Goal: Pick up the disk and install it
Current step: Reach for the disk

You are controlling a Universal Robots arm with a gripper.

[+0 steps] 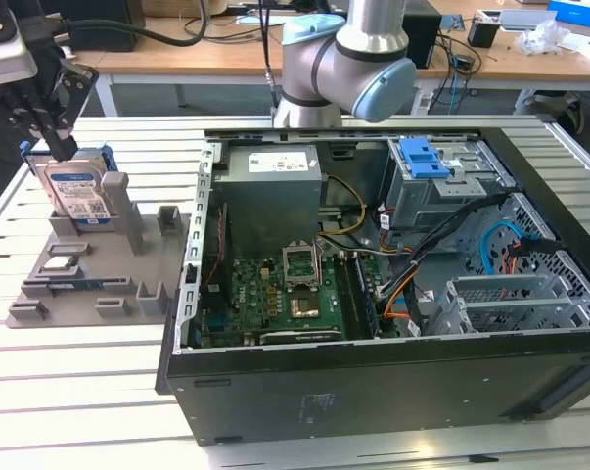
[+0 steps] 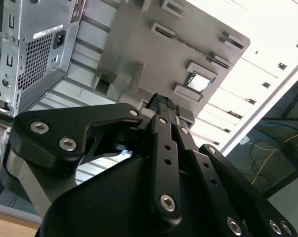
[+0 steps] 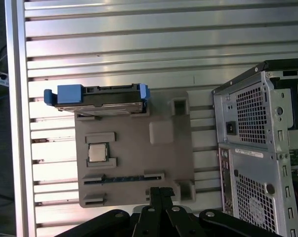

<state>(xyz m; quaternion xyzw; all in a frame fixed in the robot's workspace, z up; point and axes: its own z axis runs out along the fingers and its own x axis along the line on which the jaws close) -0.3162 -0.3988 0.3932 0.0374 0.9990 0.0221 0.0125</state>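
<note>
The disk (image 1: 79,193) stands on edge in a slot of the grey holder plate (image 1: 89,289) at the exterior view's left, silver with a white and blue label and a blue bracket. In the first wrist view the disk (image 3: 97,98) shows edge-on at the plate's far side. My gripper (image 1: 62,147) hangs just above the disk's upper corner, apart from it. Its black fingers meet at the tips in both wrist views, so the gripper (image 3: 161,190) (image 2: 162,100) is shut with nothing in it.
The open computer case (image 1: 373,377) fills the exterior view's right, with a grey power-supply box (image 1: 270,166), a motherboard (image 1: 290,294) and a metal drive cage with a blue latch (image 1: 422,157). A processor chip (image 3: 97,152) lies on the holder plate (image 3: 134,168). All rests on a slatted metal table (image 1: 79,392).
</note>
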